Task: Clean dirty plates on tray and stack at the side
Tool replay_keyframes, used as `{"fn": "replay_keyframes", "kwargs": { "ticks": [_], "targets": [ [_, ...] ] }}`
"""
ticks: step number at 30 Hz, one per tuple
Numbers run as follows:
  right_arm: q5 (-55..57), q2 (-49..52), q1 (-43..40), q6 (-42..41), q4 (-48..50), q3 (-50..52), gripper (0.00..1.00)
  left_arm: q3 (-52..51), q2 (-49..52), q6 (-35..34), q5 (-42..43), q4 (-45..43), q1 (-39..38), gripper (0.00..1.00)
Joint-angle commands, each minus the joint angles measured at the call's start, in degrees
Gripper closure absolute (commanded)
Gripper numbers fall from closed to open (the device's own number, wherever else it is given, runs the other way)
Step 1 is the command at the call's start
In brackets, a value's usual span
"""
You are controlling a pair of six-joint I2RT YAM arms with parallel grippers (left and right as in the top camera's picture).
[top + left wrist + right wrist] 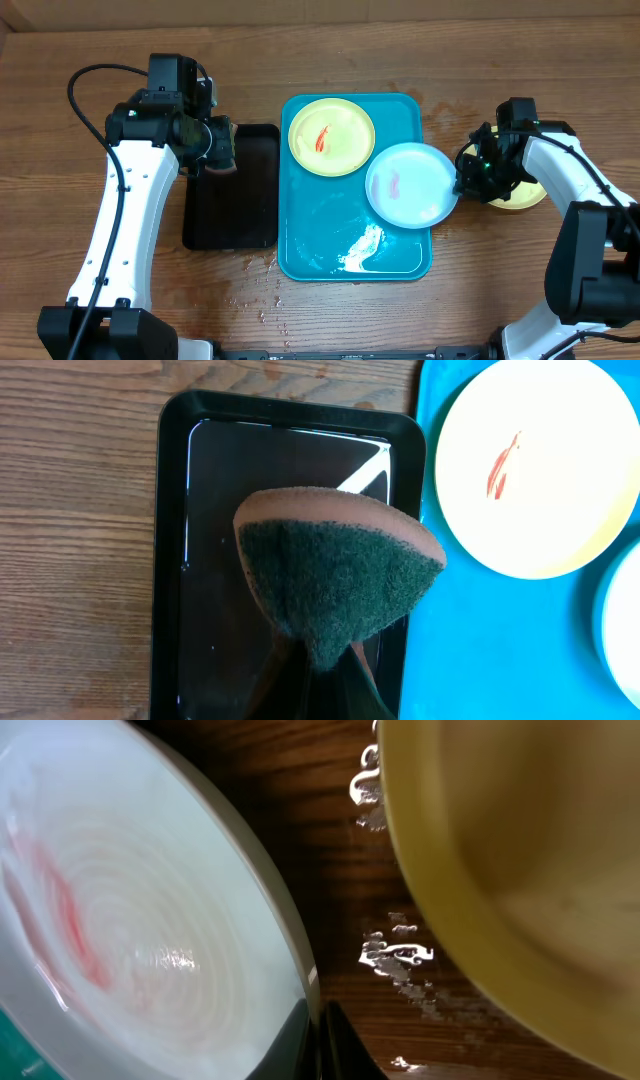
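Yellow-green plate (330,137), red smear on it, lies at the far end of the teal tray (310,230) in my overhead view. The pale plate (410,185) with a faint pink streak sits beside it, hanging over the tray's right rim. A second yellow plate (522,198) rests off the tray on the wooden table (450,300), partly under the right arm. The right gripper (463,180) is at the pale plate's outer rim. The left gripper (220,148) hangs over the far end of the black tray (250,200), which lies just left of the teal one. From up here I can make out the sponge it carries.

On the left wrist camera, I see the jaws pinched tight on a sponge (335,575), green scouring face toward the lens with a brown layer behind it. It is above the black tray, and the yellow-green plate shows at upper right.

On the right wrist camera, the fingers (345,1055) are closed on the pale plate's rim. The second yellow plate fills the upper right, with water drops (395,960) on the wood between the two.
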State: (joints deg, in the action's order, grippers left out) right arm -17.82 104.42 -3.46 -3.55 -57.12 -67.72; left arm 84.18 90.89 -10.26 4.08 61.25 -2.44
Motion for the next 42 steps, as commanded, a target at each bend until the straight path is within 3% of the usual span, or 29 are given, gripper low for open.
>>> {"fn": "replay_keyframes", "kwargs": {
  "ticks": [1, 8, 12, 23, 26, 29, 35, 39, 42],
  "targets": [
    [-2.3, -1.2, 1.8, -1.1, -2.4, -2.2, 0.96, 0.7, 0.2, 1.2, 0.5, 0.0, -0.3, 0.96],
    [-2.2, -1.2, 10.3, -1.3, -8.0, -2.0, 0.96, 0.7, 0.2, 1.4, 0.5, 0.5, -0.3, 0.96],
    [-1.1, -1.2, 14.9, -6.7, -8.7, -1.7, 0.96, 0.7, 0.2, 1.5, 0.5, 1.0, -1.0, 0.96],
    [5.0, -1.2, 24.0, -11.5, 0.5, 0.0, 0.96, 0.7, 0.2, -1.7, 3.7, -0.5, -9.5, 0.96],
    [6.7, -1.2, 25.0, -11.7, 2.0, 0.0, 0.80, 0.7, 0.2, -3.5, 3.7, -0.6, -12.9, 0.96],
    [6.8, -1.2, 25.0, -11.8, 2.9, 0.3, 0.77, 0.7, 0.2, -5.5, 3.6, -0.5, -16.0, 0.96],
    [7.1, -1.2, 25.0, -11.8, 7.0, 3.5, 0.79, 0.5, 1.2, -10.4, 3.0, -0.5, -21.8, 0.96],
    [7.1, -1.2, 25.0, -11.7, 8.0, 5.2, 0.95, 0.3, 3.2, -13.1, 3.0, -0.5, -24.9, 0.96],
    [7.1, -1.2, 25.0, -11.8, 8.6, 5.2, 0.96, 0.3, 5.6, -14.5, 3.0, -0.7, -26.8, 0.95]
  ]
}}
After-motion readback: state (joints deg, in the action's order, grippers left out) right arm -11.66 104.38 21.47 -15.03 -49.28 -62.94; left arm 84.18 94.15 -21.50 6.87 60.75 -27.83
